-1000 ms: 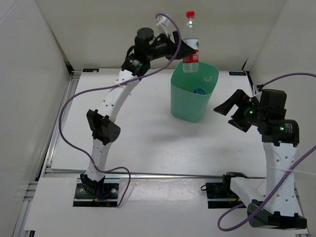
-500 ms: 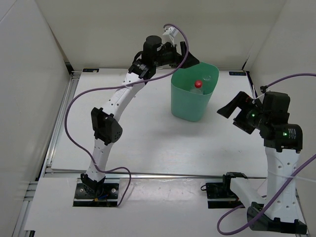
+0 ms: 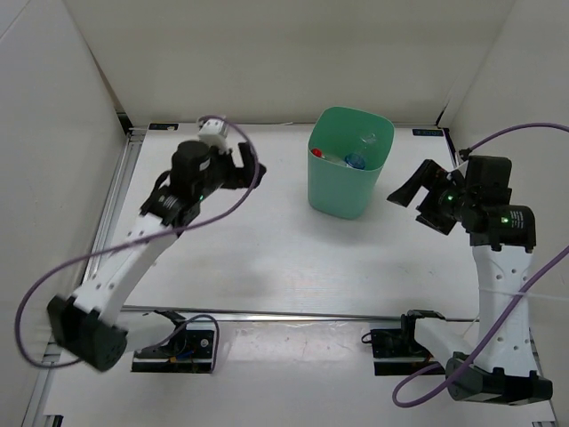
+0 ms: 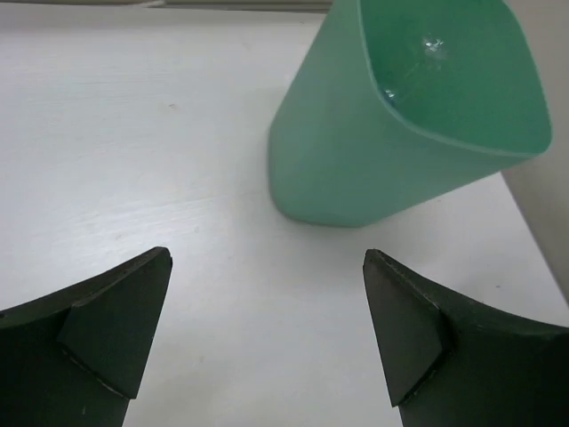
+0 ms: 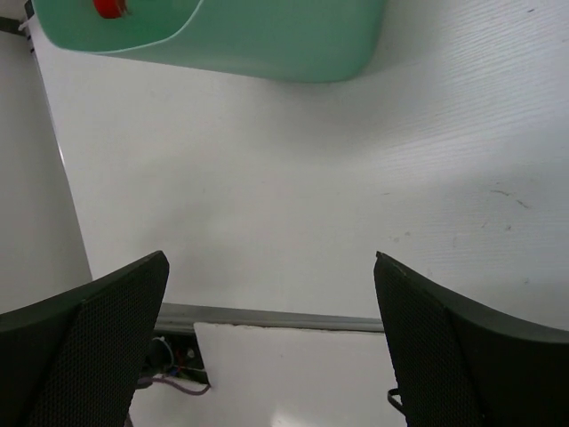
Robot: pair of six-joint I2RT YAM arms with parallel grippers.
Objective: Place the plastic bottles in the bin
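Note:
The mint-green bin (image 3: 340, 191) stands at the back middle of the table. Inside it I see a red cap (image 3: 316, 153), a blue-labelled bottle (image 3: 356, 161) and a clear bottle (image 3: 370, 140). The bin also shows in the left wrist view (image 4: 373, 169) and the right wrist view (image 5: 258, 40), where the red cap (image 5: 108, 7) is visible. My left gripper (image 3: 252, 167) is open and empty, left of the bin; it shows in the left wrist view (image 4: 267, 334). My right gripper (image 3: 414, 197) is open and empty, right of the bin; it shows in the right wrist view (image 5: 271, 342).
White walls close the table on the left, back and right. A metal rail (image 3: 284, 313) runs along the table's front edge. Purple cables (image 3: 133, 245) loop off both arms.
The left arm has let the red-capped bottle drop into the bin, then swung back and down to the left of the bin. The right arm has barely moved.

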